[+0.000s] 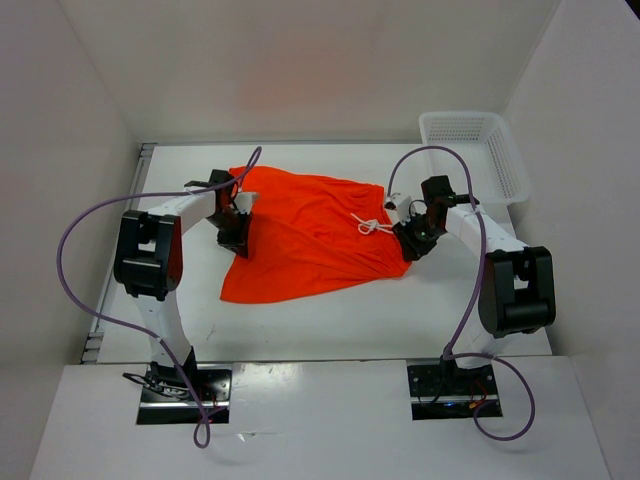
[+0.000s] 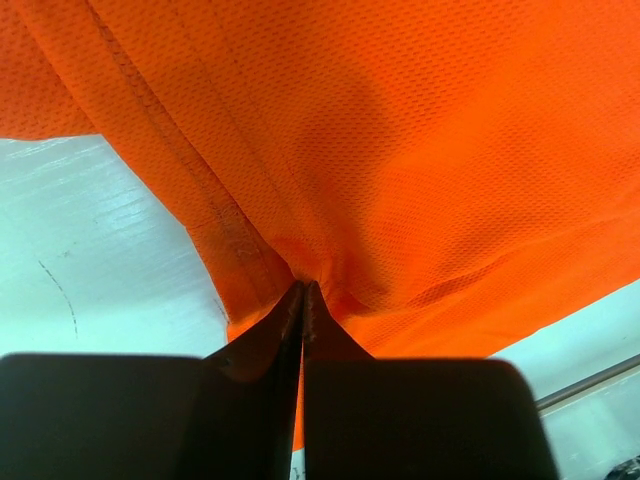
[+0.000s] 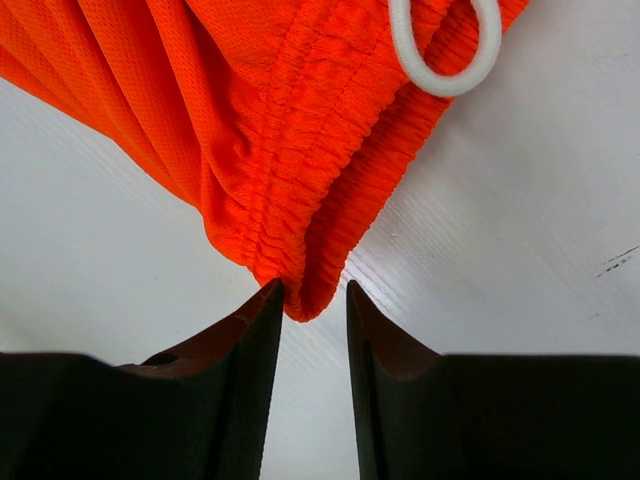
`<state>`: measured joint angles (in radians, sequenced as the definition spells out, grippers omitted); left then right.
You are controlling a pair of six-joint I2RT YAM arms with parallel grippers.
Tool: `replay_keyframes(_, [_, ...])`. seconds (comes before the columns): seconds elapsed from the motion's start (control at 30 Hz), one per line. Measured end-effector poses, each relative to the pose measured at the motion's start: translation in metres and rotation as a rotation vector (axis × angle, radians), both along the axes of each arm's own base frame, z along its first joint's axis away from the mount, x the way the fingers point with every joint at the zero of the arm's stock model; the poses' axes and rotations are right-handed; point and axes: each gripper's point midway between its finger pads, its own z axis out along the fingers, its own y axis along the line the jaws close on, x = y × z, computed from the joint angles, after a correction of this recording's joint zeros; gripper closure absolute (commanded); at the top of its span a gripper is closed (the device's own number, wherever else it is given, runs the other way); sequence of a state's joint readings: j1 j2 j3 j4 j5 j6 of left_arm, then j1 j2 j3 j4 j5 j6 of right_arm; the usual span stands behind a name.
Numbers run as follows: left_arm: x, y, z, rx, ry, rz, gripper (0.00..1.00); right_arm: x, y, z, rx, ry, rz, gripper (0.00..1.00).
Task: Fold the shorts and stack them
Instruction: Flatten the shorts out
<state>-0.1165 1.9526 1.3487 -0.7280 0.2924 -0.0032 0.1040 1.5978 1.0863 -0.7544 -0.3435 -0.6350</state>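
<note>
Across the surface (image 1: 330, 320), toward its far edge, the shorts (image 1: 310, 240) lie spread. The left gripper (image 2: 303, 290) is clamped on their hem. The right gripper (image 3: 313, 290) stands apart, seemingly straddling the waistband corner near the drawstring (image 3: 440, 86); it should catch both layers before lifting.

White mesh basket (image 1: 475, 150) on a white bench (image 1: 330, 320).
It's upright at the far right corner, close to the side wall (image 1: 590, 150); up close, thin dark scuffs (image 2: 60, 290) mark the bench.
</note>
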Motion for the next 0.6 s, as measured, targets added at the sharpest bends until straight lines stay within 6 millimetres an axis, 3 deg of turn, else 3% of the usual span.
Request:
replay_keyframes(0.07, [0.000, 0.000, 0.000, -0.001, 0.000, 0.001, 1.00, 0.001, 0.000, 0.000, 0.002, -0.001, -0.005, 0.56])
replay_keyframes(0.13, [0.000, -0.001, 0.000, -0.003, 0.001, 0.000, 1.00, 0.001, 0.000, 0.000, 0.002, -0.002, -0.008, 0.37])
replay_keyframes(0.23, [-0.001, -0.002, 0.001, -0.013, 0.005, -0.002, 1.00, 0.003, 0.001, 0.000, 0.005, -0.007, -0.016, 0.22])
replay_keyframes(0.47, [-0.010, -0.011, 0.031, -0.075, -0.018, -0.013, 1.00, 0.003, 0.003, -0.007, 0.015, 0.010, -0.018, 0.19])
replay_keyframes(0.6, [-0.015, -0.015, 0.051, -0.108, -0.050, -0.021, 1.00, 0.001, 0.005, -0.018, 0.023, 0.049, -0.022, 0.27])
